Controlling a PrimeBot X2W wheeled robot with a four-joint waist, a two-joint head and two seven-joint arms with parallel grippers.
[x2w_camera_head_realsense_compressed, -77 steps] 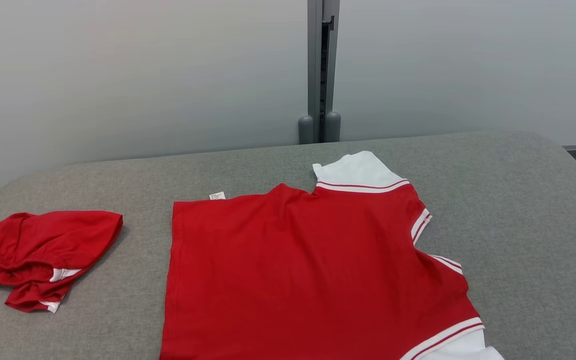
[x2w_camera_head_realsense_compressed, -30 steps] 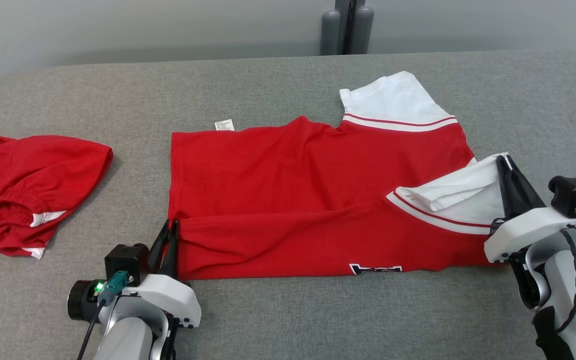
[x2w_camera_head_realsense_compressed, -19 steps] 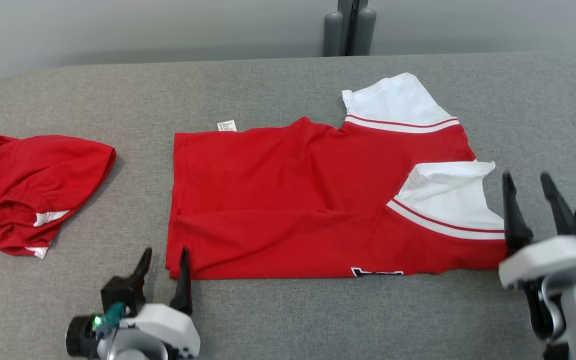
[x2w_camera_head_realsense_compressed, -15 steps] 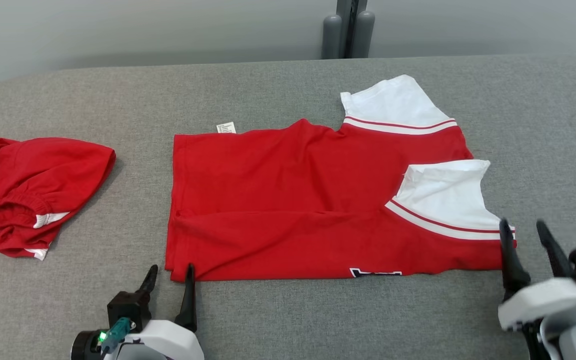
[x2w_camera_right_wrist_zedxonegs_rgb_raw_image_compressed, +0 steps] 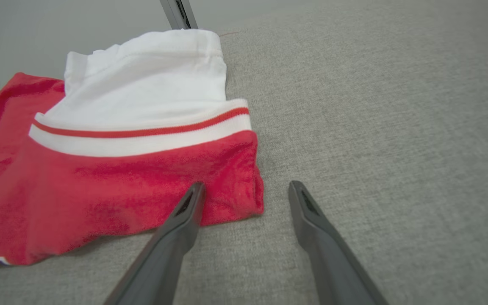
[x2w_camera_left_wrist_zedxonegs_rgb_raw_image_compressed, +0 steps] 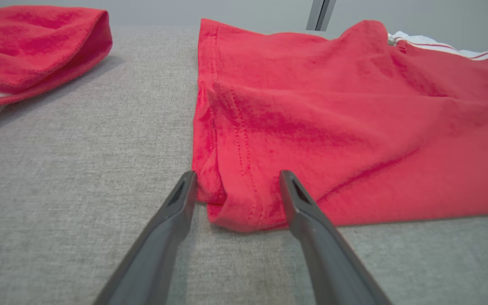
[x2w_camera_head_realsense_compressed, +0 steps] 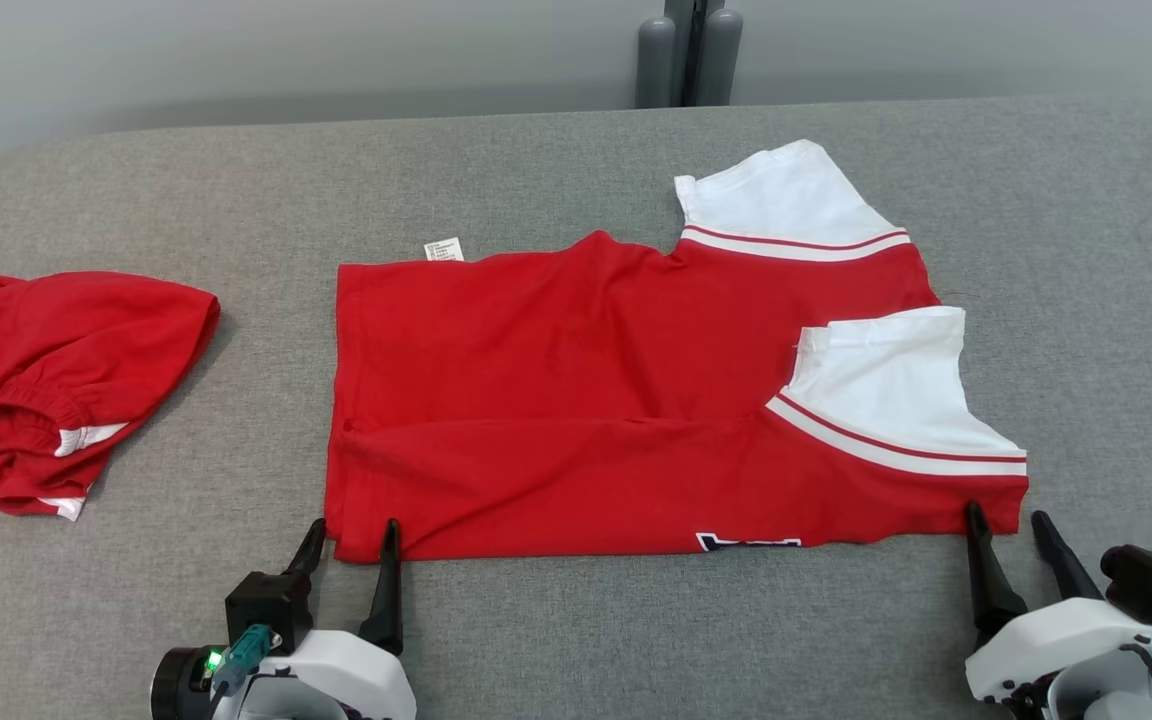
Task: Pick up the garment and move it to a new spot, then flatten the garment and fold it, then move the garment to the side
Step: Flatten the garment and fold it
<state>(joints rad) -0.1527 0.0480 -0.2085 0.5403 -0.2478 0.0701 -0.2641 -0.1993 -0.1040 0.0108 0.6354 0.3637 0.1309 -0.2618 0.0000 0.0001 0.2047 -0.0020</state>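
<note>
Across mid-frame, one grey table point(x2w_camera_head_realsense_compressed: 556, 160) carries one red-and-white garment point(x2w_camera_head_realsense_compressed: 586, 400), its near edge folded over. One crumpled red cloth point(x2w_camera_head_realsense_compressed: 56, 350) lies at left, apart. Two grippers, fingers spread, empty: left gripper point(x2w_camera_head_realsense_compressed: 355, 527) and right gripper point(x2w_camera_head_realsense_compressed: 1006, 513) at the garment's lower corners. One white label point(x2w_camera_head_realsense_compressed: 443, 249) at its upper edge.

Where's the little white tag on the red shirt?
In the head view, the white tag sticks out from the far edge of the red shirt, near its left corner, on the gray surface, right of the crumpled red garment.
</note>
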